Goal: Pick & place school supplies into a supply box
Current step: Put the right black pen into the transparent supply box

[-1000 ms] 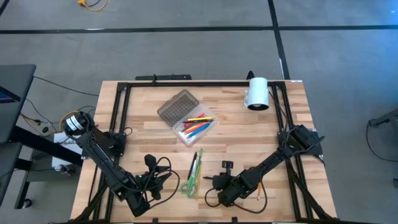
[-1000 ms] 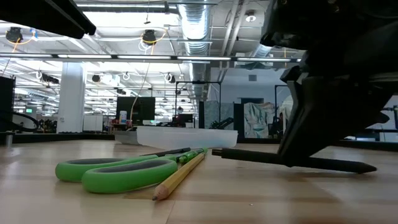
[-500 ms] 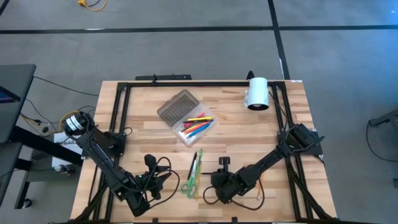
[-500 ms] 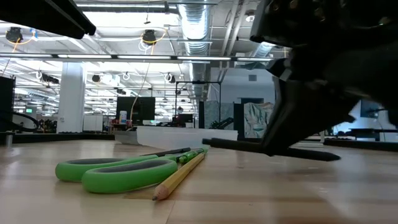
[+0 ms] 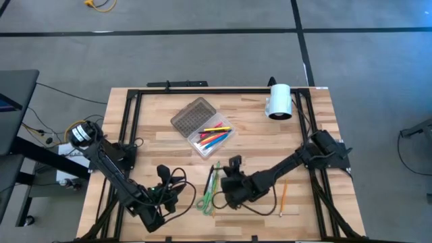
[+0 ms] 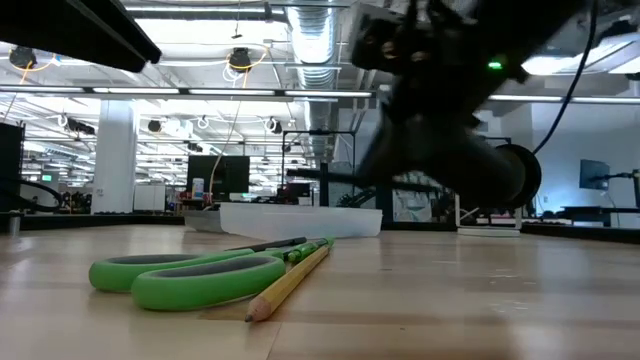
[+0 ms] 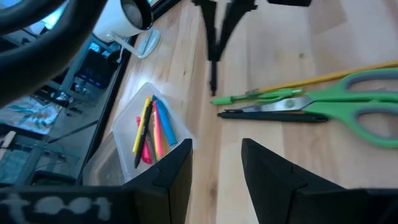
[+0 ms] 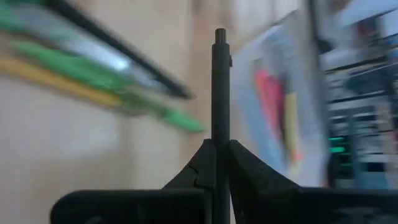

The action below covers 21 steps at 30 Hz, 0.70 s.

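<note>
From above, the right gripper (image 5: pixel 231 177) sits near the table's middle, just right of the green scissors (image 5: pixel 206 197) and in front of the open supply box (image 5: pixel 212 140), which already holds several pens. The left gripper (image 5: pixel 164 185) waits at the near-left, fingers apart.

At table height, the scissors (image 6: pixel 190 276) and a pencil (image 6: pixel 290 285) lie flat.

The right wrist shows the fingers clamped on a black pen (image 8: pixel 219 87). It looks like a carry toward the box (image 8: pixel 280 106); next, line up over the tray and release.

Green scissors (image 5: pixel 206 200), black pen (image 8: pixel 219 93), yellow pencil (image 6: pixel 290 284), grey dotted box lid (image 5: pixel 192 116)
</note>
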{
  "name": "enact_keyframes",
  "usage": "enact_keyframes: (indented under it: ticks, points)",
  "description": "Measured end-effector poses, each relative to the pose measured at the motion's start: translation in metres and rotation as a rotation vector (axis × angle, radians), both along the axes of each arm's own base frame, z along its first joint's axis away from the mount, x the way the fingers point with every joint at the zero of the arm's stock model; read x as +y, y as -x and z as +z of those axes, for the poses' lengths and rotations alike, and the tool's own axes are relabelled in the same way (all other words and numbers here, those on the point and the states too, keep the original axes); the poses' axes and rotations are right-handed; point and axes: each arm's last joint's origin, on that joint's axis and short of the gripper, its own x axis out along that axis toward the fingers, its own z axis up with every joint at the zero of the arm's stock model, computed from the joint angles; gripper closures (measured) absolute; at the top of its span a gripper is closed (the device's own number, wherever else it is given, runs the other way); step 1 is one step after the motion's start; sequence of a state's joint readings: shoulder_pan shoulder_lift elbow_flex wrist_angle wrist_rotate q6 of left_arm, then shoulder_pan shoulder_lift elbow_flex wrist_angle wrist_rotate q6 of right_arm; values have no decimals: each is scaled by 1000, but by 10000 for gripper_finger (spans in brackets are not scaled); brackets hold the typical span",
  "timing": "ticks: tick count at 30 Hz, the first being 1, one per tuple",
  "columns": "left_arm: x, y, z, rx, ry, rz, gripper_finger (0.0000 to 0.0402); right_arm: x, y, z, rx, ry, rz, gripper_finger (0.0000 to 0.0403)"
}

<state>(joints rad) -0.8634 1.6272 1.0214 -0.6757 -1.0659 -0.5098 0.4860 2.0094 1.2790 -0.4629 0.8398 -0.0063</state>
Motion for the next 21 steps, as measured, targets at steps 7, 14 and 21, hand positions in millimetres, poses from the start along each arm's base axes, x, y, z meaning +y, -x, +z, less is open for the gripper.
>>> enact_keyframes:
  ticks: [7,14,21]
  points:
    - [10,-5,-1,27,-34,38,271,-53,-25,8,89,154,-29,396]
    - [15,-5,-1,38,-82,52,271,-114,-43,9,125,137,-96,396]
    - [19,-2,-1,60,-140,56,271,-147,-56,11,124,3,24,396]
